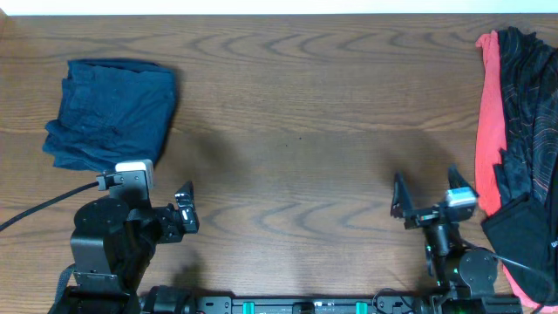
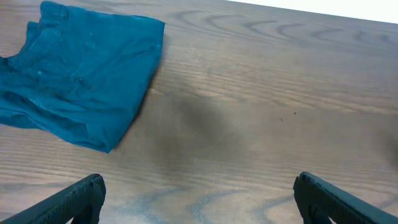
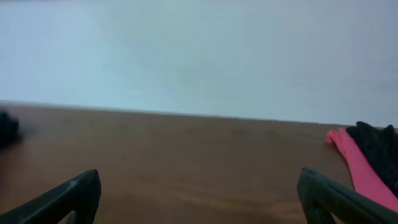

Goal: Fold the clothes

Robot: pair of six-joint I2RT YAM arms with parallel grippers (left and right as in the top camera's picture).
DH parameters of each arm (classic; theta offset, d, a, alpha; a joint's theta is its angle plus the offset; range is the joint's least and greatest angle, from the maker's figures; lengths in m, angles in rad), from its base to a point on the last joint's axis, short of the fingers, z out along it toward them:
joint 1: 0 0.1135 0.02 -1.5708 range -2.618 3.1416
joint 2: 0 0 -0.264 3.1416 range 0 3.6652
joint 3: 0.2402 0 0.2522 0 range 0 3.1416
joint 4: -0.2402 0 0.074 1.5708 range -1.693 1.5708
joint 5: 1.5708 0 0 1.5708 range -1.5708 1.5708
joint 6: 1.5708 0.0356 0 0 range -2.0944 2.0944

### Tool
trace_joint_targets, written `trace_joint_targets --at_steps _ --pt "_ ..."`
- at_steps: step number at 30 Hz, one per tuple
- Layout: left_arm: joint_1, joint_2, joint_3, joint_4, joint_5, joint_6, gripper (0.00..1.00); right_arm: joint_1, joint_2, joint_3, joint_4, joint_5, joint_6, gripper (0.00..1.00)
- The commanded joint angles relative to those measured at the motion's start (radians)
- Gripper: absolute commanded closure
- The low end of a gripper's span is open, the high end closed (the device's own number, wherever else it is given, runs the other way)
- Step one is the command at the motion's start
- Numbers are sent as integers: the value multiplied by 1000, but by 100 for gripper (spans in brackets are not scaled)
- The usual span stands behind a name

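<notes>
Folded dark navy-blue shorts (image 1: 112, 112) lie at the table's far left; they show in the left wrist view (image 2: 81, 78) at upper left. A coral-red garment (image 1: 490, 122) and a blackish speckled garment (image 1: 530, 96) lie piled at the right edge, and both show at the right of the right wrist view: the red (image 3: 357, 165) and the blackish (image 3: 376, 146). My left gripper (image 1: 185, 209) is open and empty near the front, below and right of the shorts. My right gripper (image 1: 427, 202) is open and empty, left of the pile.
The wooden table (image 1: 296, 131) stretches between the two arms. A black cable (image 1: 39, 209) runs from the left arm toward the left edge. A pale wall (image 3: 199, 50) stands behind the table's far edge.
</notes>
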Motion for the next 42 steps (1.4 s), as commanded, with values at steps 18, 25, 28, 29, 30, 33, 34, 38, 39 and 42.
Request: trace_joint_targets --at_steps 18,25,28,29,30,33,34,38,39,42 --pt "-2 -2 -8 0 -10 2 2 -14 -7 -6 -110 -43 -75 1" --pt "-2 -2 -8 0 -10 2 2 -14 -7 -6 -110 -43 -75 1" --pt "-2 -2 -8 0 -10 2 2 -14 -7 -6 -110 -43 -75 1" --pt "-2 -2 -8 0 -10 2 2 -14 -7 -6 -110 -43 -75 1" --pt "-2 -2 -8 0 -10 2 2 -14 -7 -6 -110 -43 -75 1" --pt "-2 -2 -8 0 -10 2 2 -14 -7 -6 -110 -43 -75 1" --pt "-2 -2 -8 0 -10 2 2 -14 -7 -6 -110 -43 -75 1" --pt "-2 -8 -10 -2 -10 2 2 -14 -7 -6 -110 -43 -75 1" --pt "-2 -10 -10 -3 -10 2 2 -14 -7 -6 -110 -43 -75 1" --pt "-2 -29 -11 -3 -11 2 2 -14 -7 -6 -110 -43 -75 1"
